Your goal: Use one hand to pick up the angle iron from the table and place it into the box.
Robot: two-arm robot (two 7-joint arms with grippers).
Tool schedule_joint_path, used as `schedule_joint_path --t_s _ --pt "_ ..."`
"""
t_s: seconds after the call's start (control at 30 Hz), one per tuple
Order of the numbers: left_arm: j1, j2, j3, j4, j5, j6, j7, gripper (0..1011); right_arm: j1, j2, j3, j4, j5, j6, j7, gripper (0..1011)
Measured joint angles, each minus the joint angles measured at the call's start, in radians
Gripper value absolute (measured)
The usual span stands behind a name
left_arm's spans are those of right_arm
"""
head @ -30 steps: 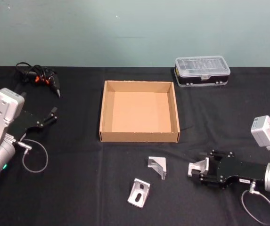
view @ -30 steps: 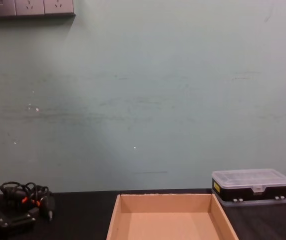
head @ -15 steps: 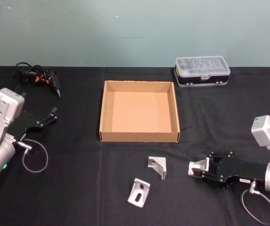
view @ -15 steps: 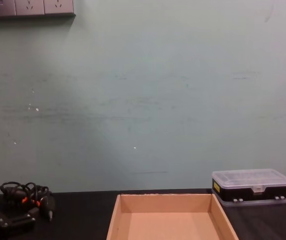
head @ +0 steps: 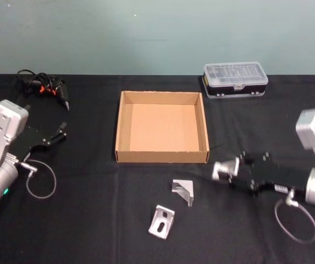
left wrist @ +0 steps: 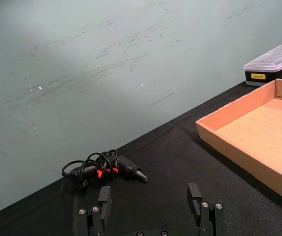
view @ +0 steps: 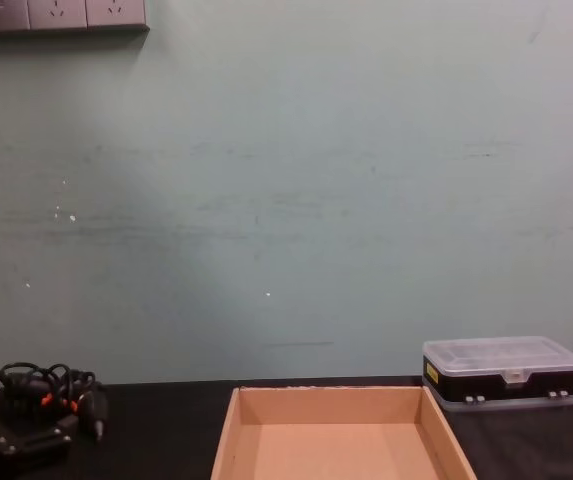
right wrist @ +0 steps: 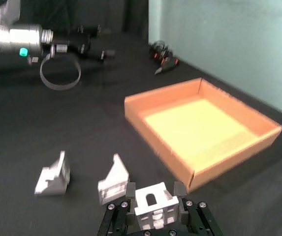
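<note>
As it stands, table (head: 91, 220): matt black, green wall (head: 146, 33) behind.
right gripper (head: 230, 171): clamping angle iron (right wrist: 153, 210), 4 o'clock of box (head: 161, 155).
left gripper (left wrist: 149, 200): spread, empty.

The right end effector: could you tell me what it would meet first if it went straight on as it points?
Most likely the box, whose near corner lies just ahead of the right end effector and its angle iron; height is unclear, so it might clear the wall.

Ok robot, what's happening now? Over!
Right claw shut on an angle iron, near the box. Left claw open, parked left. Two more angle irons on table. Nothing blocking.
</note>
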Motion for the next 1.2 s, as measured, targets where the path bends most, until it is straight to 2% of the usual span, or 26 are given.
schedule_joint_path --t_s 0.13,0.23,0.27,0.33,0.37,0.5,0.57,0.6,0.73,0.8,0.9,1.2 --pt "0.000 0.000 0.000 0.000 0.000 0.000 0.000 1011 0.029 -0.018 0.004 -0.043 0.009 0.065 -0.033 474" --pt "0.000 0.000 0.000 0.000 0.000 0.000 0.000 1011 0.081 -0.047 -0.018 -0.042 0.000 0.127 -0.053 474" --pt "0.000 0.000 0.000 0.000 0.000 0.000 0.000 1011 0.112 -0.067 -0.033 -0.028 -0.007 0.160 -0.060 474" --pt "0.000 0.000 0.000 0.000 0.000 0.000 0.000 1011 0.148 -0.092 -0.048 -0.007 -0.013 0.189 -0.070 474" --pt "0.000 0.000 0.000 0.000 0.000 0.000 0.000 1011 0.180 -0.118 -0.061 0.020 -0.020 0.217 -0.083 476" --pt "0.000 0.000 0.000 0.000 0.000 0.000 0.000 1011 0.244 -0.171 -0.084 0.084 -0.031 0.255 -0.102 474" --pt "0.000 0.000 0.000 0.000 0.000 0.000 0.000 1011 0.313 -0.225 -0.110 0.169 -0.045 0.275 -0.106 474" --pt "0.000 0.000 0.000 0.000 0.000 0.000 0.000 1011 0.313 -0.225 -0.110 0.169 -0.045 0.275 -0.106 474" --pt "0.000 0.000 0.000 0.000 0.000 0.000 0.000 1011 0.417 -0.308 -0.141 0.327 -0.073 0.277 -0.108 474" --pt "0.000 0.000 0.000 0.000 0.000 0.000 0.000 1011 0.443 -0.330 -0.149 0.370 -0.081 0.273 -0.108 474" --pt "0.000 0.000 0.000 0.000 0.000 0.000 0.000 1011 0.504 -0.389 -0.163 0.491 -0.105 0.245 -0.108 474" --pt "0.000 0.000 0.000 0.000 0.000 0.000 0.000 1011 0.571 -0.483 -0.174 0.666 -0.147 0.195 -0.117 474"
